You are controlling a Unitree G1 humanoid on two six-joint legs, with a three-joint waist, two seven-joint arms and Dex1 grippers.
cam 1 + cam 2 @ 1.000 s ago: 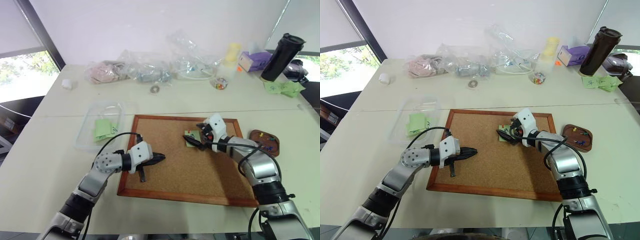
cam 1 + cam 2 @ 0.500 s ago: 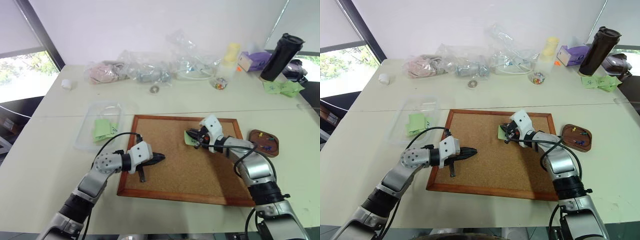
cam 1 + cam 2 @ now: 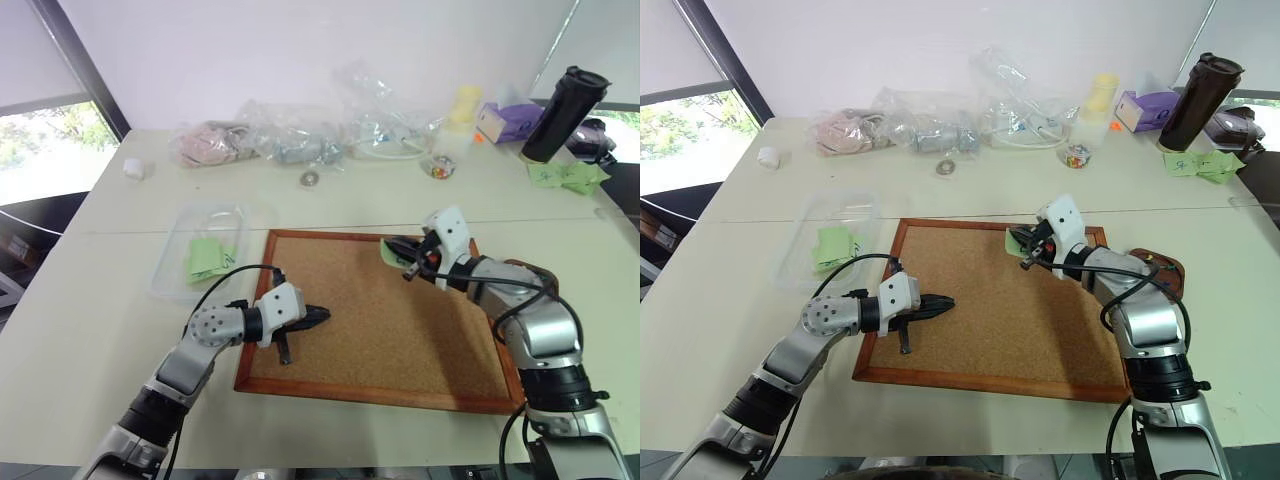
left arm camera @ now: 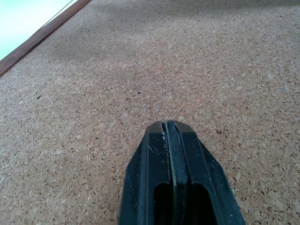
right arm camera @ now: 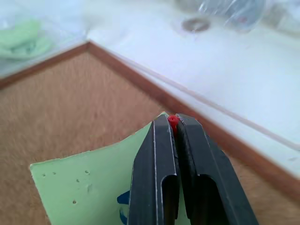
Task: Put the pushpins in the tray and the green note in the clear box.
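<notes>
You are looking down over a pale table with a wood-framed corkboard lying flat in front of you. Your right gripper is raised above the far right part of the board, near its far edge, and its two black fingers are pressed together. Between their tips, in the right wrist view, sits a small red pushpin, and a green note hangs from the same pinch, curling down beneath the fingers. The note bears a few small pinholes and some dark blue marking (half hidden by the fingers, so you cannot read it). From the head views the note shows as a small green slip at the fingertips, clear of the cork.

Your left gripper hovers low over the near left part of the board, pointing toward the middle. Its fingers are closed flat against each other with nothing between them, as the left wrist view makes plain over bare cork.

The clear box rests on the table just left of the corkboard, with light green slips inside it. The dark reddish-brown tray sits just off the board's right edge, mostly hidden behind your right forearm; what it holds is hard to make out.

Along the far edge of the table lie clear plastic bags, a tall black tumbler and more green papers.
</notes>
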